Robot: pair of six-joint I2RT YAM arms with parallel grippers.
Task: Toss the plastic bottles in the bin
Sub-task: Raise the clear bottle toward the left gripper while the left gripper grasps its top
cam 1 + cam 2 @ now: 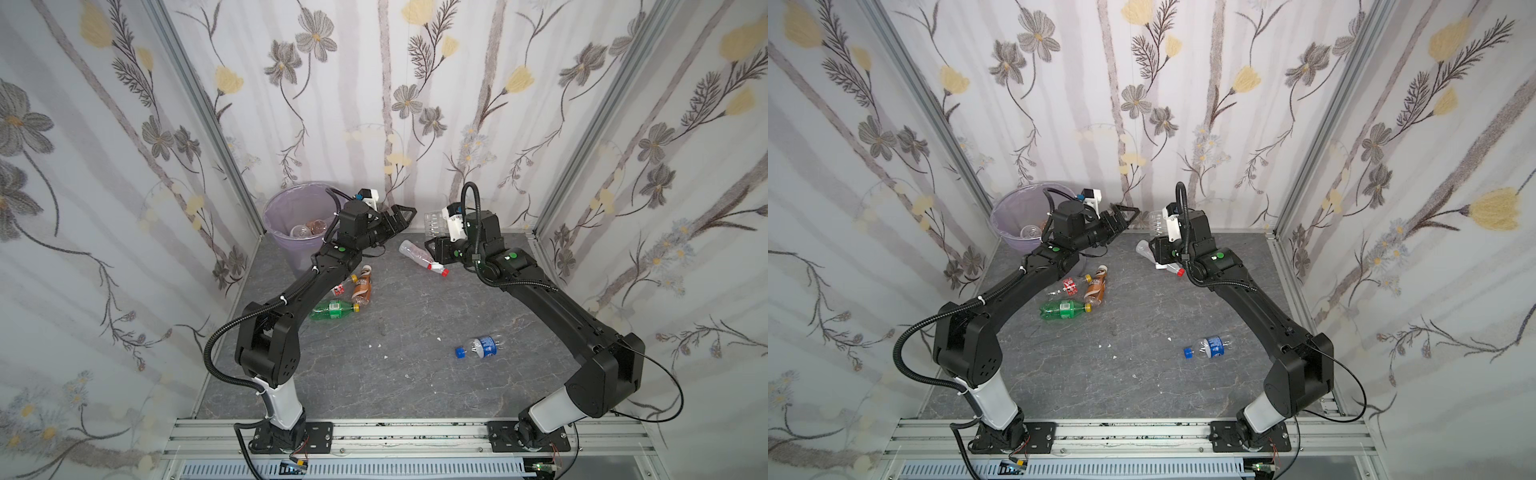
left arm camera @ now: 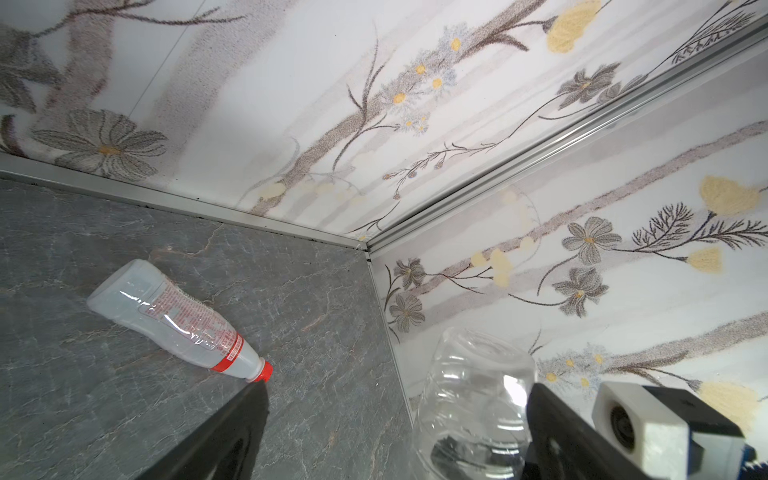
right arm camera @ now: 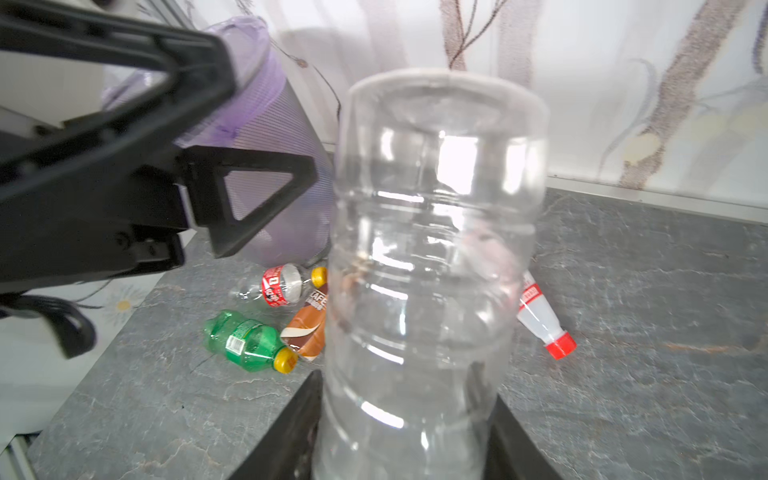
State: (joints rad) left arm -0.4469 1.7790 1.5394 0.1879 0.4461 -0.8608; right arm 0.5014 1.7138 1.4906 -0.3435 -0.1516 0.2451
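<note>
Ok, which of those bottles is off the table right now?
The clear, unlabelled plastic bottle, gripped in the right tool; the other bottles outside the lilac-lined round bin lie on the grey tabletop.

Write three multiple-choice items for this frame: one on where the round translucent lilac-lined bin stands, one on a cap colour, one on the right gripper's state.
1. The round translucent lilac-lined bin stands:
A) in the back left corner
B) at the front right
C) mid-table

2. The cap of the green plastic bottle is:
A) red
B) yellow
C) blue

3. The right gripper is:
A) open and empty
B) shut on the clear unlabelled plastic bottle
C) out of view

Key:
1 A, both top views show it there.
2 B, the cap shows yellow in the top views and the right wrist view.
3 B, the right wrist view shows its jaws pressing the bottle's sides.
</note>
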